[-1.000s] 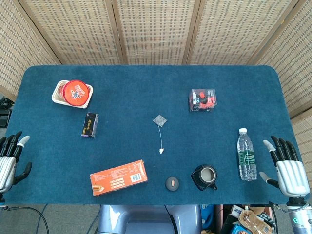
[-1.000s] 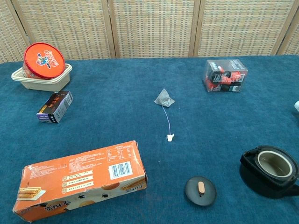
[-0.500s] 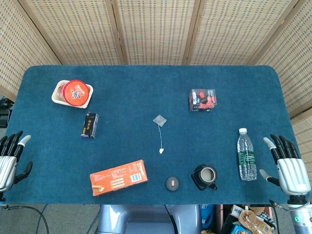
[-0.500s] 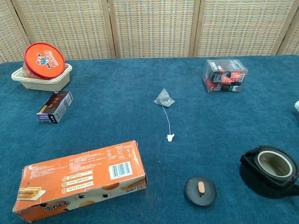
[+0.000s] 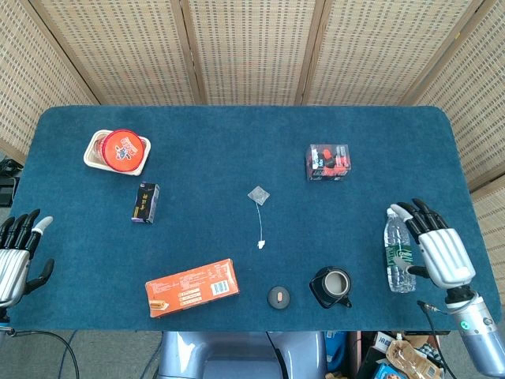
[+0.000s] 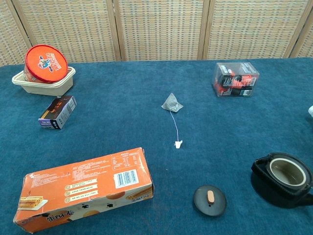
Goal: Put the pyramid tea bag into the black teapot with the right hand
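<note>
The pyramid tea bag (image 5: 258, 194) (image 6: 172, 103) lies mid-table, its string trailing toward me to a small white tag (image 5: 261, 245) (image 6: 178, 144). The black teapot (image 5: 331, 287) (image 6: 283, 178) stands open near the front edge, right of centre. Its round lid (image 5: 278, 297) (image 6: 210, 199) rests on the cloth just left of it. My right hand (image 5: 436, 249) hovers open at the right, fingers spread, beside the water bottle and well away from the tea bag. My left hand (image 5: 17, 257) stays open at the front left corner. Neither hand appears in the chest view.
A water bottle (image 5: 399, 249) stands right of the teapot, close to my right hand. An orange biscuit box (image 5: 192, 287) (image 6: 83, 188) lies front left. A small dark box (image 5: 145, 202), a tray with a red-lidded tub (image 5: 117, 151) and a black-red pack (image 5: 328, 162) sit further back.
My right hand has moved left and away from me, from the table's right edge to just beside the water bottle. The left hand stayed about where it was. Nothing on the table moved.
</note>
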`<state>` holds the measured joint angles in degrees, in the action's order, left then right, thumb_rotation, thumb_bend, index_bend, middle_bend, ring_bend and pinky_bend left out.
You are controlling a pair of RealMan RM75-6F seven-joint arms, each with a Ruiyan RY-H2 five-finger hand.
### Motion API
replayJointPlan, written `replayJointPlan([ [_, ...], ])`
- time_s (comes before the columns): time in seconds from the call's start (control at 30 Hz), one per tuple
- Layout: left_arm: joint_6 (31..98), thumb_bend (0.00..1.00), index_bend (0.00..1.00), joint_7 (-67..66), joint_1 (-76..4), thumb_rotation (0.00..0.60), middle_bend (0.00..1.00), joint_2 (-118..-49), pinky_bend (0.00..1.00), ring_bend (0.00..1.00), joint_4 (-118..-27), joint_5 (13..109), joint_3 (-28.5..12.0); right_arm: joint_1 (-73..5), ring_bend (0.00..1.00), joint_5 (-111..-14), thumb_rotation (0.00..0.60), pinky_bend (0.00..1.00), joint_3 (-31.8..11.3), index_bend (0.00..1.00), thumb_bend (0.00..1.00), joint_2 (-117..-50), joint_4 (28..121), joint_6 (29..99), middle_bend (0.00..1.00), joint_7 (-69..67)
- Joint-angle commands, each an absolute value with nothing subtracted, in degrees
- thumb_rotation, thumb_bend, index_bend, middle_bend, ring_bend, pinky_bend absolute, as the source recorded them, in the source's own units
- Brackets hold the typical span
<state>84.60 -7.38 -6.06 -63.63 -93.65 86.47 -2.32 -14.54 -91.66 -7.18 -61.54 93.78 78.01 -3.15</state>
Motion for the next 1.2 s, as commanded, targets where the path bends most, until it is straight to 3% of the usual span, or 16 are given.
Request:
replayJointPlan([
  [0.03,84.4,0.44,0.09,-7.5,-6.2,0.600,0.00,-63.6,0.00,0.00,-93.7,86.4,-2.3,-16.9,0.13,-91.9,0.600,0.28,-8.0,0.14,0.06,-61.4,94.4,75.6,0.25,-3.9],
  [0.23,83.5,0.44,0.09,-8.4,-7.0,0.600,0.00,-63.3,0.00,0.00,-94.0,86.0,-2.8,-25.4,0.19,-92.9,0.600,0.34,-10.1,0.18,0.07,-61.1,96.1,66.5,0.30,-8.3],
  [0.6,82.8,0.44,0.09,-9.4,-8.5,0.600,0.00,-62.1,0.00,0.00,-94.8,85.9,-3.9,-37.1,0.40,-92.4,0.600,0.57,-10.8,0.24,0.07,-64.7,96.2,52.7,0.46,-9.1],
  [0.83,82.1,0.44,0.09,-9.6,-9.3,0.600,0.00,-62.1,0.00,0.00,-94.6,85.6,-4.3,-41.9,0.49,-89.6,0.600,0.69,-11.3,0.25,0.07,-67.3,95.3,46.6,0.51,-8.1],
  [1.2,80.7,0.44,0.09,-9.2,-10.8,0.600,0.00,-62.4,0.00,0.00,-93.2,84.4,-5.3,-49.1,0.75,-82.3,0.600,0.91,-12.1,0.29,0.10,-76.9,87.6,40.2,0.71,-0.9],
])
